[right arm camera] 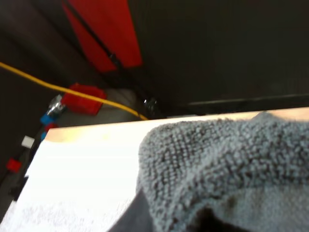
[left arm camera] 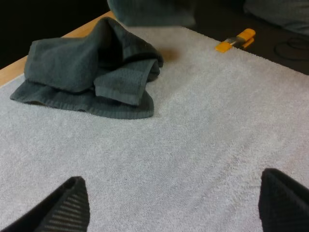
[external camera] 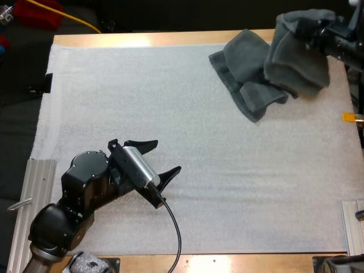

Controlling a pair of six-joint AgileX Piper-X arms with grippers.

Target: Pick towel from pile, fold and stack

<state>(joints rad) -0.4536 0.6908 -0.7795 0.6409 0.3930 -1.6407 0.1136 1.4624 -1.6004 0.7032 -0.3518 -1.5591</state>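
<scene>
1. Evidently the right jaws are clamped on the lifted towel point(external camera: 298, 54); it hangs bunched, so a loose corner could drag the crumpled towel point(external camera: 244, 79) lying just below them
2. They sit near the far edge of the tabletop point(external camera: 170, 38); a slip could drop cloth overboard
3. Left jaws stand apart, empty, with bare mat point(external camera: 227, 170) between them and both towels

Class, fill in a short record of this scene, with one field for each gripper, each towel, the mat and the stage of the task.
left gripper: open, over bare mat
right gripper: shut on lifted towel, at the far right corner
second towel: crumpled on the mat, beside the lifted towel
mat: white, covers the table
stage: one towel picked up, not yet folded
</scene>
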